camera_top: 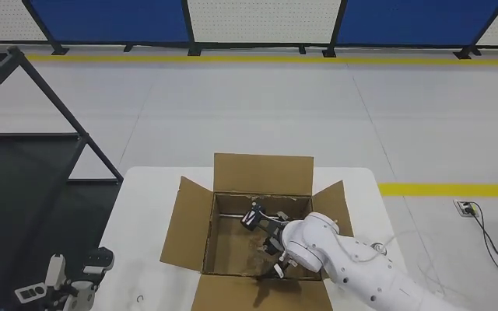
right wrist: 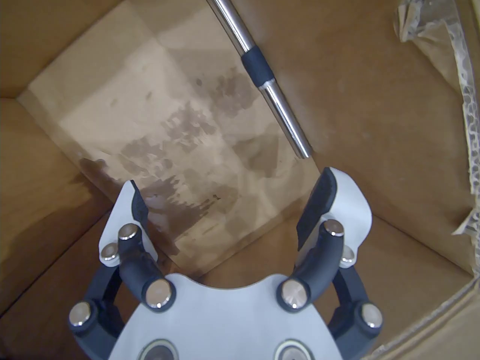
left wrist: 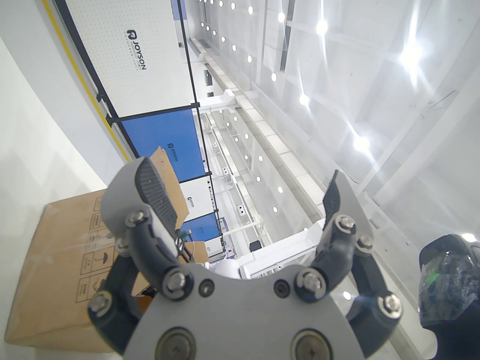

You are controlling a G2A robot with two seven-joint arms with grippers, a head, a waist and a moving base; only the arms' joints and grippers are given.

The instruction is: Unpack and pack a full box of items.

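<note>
- Box (camera_top: 263, 172) – brown cardboard, all four flaps folded out, sits mid-table (camera_top: 148, 233). The left wrist view shows its outer side (left wrist: 67, 245) with printed handling symbols.
- Box interior (right wrist: 375, 95) – floor is a pale cardboard sheet w/ dark blotchy marks (right wrist: 195, 132).
- Metal tube (right wrist: 270, 87) – shiny, w/ a dark band partway along, lying in the box by one wall. Its near end is close to the right gripper's finger, not touching.
- Clear wrap (right wrist: 442, 39) – crumpled, bubble-textured, against the box wall by a corner.
- Right arm (camera_top: 342, 256) – white, reaches over the box's near-right edge and down inside.
- Right gripper (right wrist: 230, 179) – inside the box above the floor, jaws spread wide, nothing between the pads.
- Left gripper (left wrist: 240, 172) – off the table's near-left corner (camera_top: 76, 272), well apart from the box, aimed up at the ceiling. Jaws wide apart, empty.
</note>
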